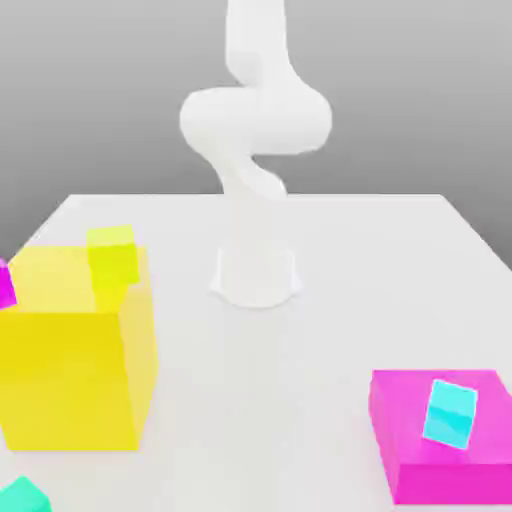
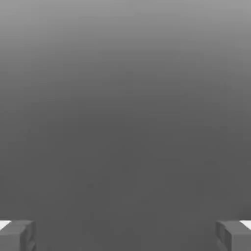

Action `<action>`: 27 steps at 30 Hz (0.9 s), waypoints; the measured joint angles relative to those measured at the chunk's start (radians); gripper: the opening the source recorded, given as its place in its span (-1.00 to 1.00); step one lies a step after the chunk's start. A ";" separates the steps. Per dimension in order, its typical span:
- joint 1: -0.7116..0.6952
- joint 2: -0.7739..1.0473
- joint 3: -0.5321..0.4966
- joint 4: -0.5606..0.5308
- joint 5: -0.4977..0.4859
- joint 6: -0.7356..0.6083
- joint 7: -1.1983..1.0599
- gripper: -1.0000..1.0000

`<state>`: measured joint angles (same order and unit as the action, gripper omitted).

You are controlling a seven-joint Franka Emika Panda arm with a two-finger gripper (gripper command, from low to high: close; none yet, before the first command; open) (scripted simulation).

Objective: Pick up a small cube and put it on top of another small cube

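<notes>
The gripper (image 2: 125, 238) is spread, empty; it should first align squarely above the green cube (image 1: 24, 496).

Very bright and washed out in the exterior view, with the white arm (image 1: 256, 120) nearly melting into the pale table (image 1: 260, 400) and hardly any shadow. Softly smudged along edges there. Much dimmer in the hand view, fading smoothly from lighter grey to dark.
</notes>
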<state>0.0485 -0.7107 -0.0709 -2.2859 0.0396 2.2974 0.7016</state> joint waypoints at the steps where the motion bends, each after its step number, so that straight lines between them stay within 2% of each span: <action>1: 0.023 0.038 -0.032 0.006 0.016 -0.001 -0.041 0.00; 6: 0.112 0.216 -0.175 0.034 0.114 -0.004 -0.254 0.00; 14: 0.178 0.507 -0.337 0.080 0.317 -0.017 -0.622 0.00; 21: 0.141 0.757 -0.382 0.120 0.470 -0.025 -0.927 0.00; 27: 0.085 0.938 -0.377 0.147 0.529 -0.001 -1.143 0.00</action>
<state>0.1333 0.2272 -0.4481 -2.1389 0.5688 2.2962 -0.4411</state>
